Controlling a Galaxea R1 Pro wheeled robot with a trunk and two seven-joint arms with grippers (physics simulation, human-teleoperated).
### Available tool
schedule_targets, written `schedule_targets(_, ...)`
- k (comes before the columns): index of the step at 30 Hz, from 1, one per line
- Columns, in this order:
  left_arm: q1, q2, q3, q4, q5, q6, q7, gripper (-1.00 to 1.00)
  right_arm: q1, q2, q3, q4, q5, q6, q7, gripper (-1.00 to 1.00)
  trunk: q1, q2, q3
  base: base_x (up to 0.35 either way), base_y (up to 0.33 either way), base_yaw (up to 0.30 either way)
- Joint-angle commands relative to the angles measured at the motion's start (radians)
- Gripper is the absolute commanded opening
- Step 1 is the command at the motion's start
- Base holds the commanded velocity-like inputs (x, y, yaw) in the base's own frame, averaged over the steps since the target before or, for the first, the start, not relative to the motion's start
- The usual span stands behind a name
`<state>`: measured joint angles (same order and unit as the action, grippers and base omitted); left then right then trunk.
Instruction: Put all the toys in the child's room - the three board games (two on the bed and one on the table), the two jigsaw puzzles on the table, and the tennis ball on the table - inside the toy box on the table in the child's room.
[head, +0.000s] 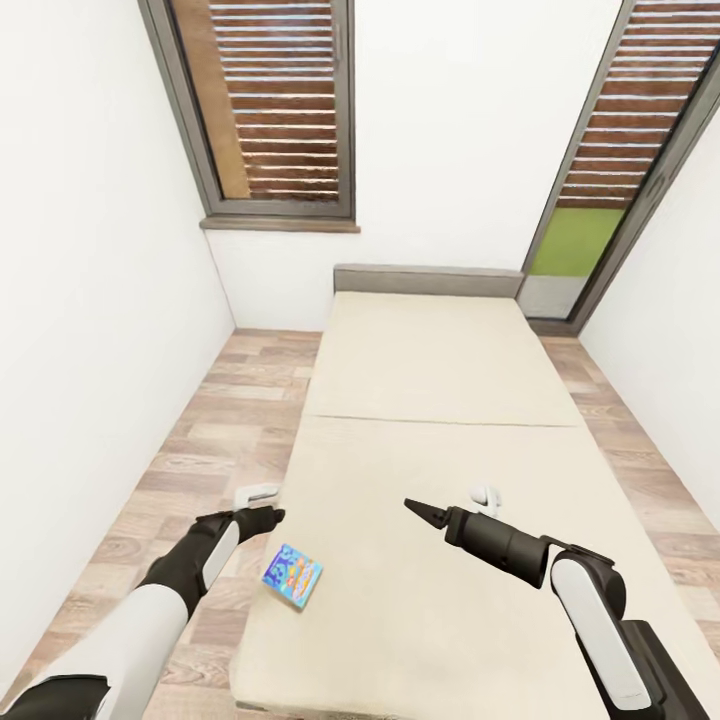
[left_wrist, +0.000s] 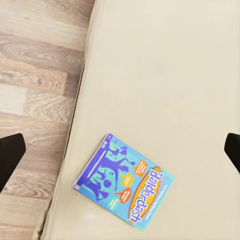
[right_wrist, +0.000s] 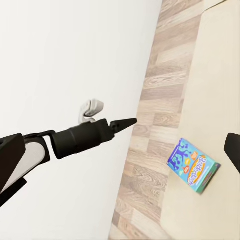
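A blue board game (head: 292, 577) with cartoon figures lies flat on the beige bed (head: 430, 400), close to the mattress's near left edge. My left gripper (head: 272, 517) hovers open just above and left of it, over the bed's edge. In the left wrist view the same box (left_wrist: 125, 182) sits below the widely spread fingers (left_wrist: 10, 155). Further right over the mattress my right gripper (head: 412, 505) is open and empty, pointing left. Its wrist view shows the game (right_wrist: 194, 166) and the left gripper (right_wrist: 125, 122). The table, toy box, jigsaw puzzles and tennis ball are out of view.
A strip of wood floor (head: 220, 440) runs between the bed and the white left wall (head: 90, 300). The grey headboard (head: 428, 280) stands against the far wall, under dark-framed windows (head: 280, 110). A narrower strip of floor (head: 640, 470) lies right of the bed.
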<state>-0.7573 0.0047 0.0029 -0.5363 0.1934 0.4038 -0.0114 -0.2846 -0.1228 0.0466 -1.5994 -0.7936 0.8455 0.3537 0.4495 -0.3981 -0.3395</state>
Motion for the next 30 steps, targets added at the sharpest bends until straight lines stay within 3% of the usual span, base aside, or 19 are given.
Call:
schedule_targets(1, 0.000, -0.004, 0.000, -0.008, 0.006, 0.006, -0.002, 1.00, -0.001, -0.001, 0.000, -0.001, 0.002, 0.003, 0.005, 1.00, 0.000, -0.002, -0.003, 0.000, 0.000, 0.077)
schedule_targets(9, -0.016, -0.016, -0.001, -0.045, 0.007, 0.015, -0.007, 1.00, -0.001, -0.001, -0.001, -0.001, 0.002, 0.006, 0.005, 1.00, 0.000, -0.002, -0.017, 0.000, 0.000, 0.077)
schedule_targets(14, -0.047, -0.025, -0.007, -0.021, 0.004, 0.009, -0.008, 1.00, -0.001, 0.001, 0.000, -0.001, 0.001, 0.005, 0.006, 1.00, 0.000, -0.002, -0.025, 0.000, 0.000, 0.077)
schedule_targets(24, -0.052, -0.028, -0.010, -0.010, 0.003, 0.009, -0.011, 1.00, -0.001, 0.012, 0.004, -0.002, 0.003, 0.003, 0.002, 1.00, 0.000, -0.002, -0.041, 0.000, 0.000, 0.077)
schedule_targets(30, -0.053, -0.029, -0.038, -0.010, 0.003, 0.008, -0.008, 1.00, -0.001, 0.007, 0.001, -0.002, 0.000, 0.003, 0.007, 1.00, 0.000, -0.002, -0.051, 0.000, 0.000, 0.077)
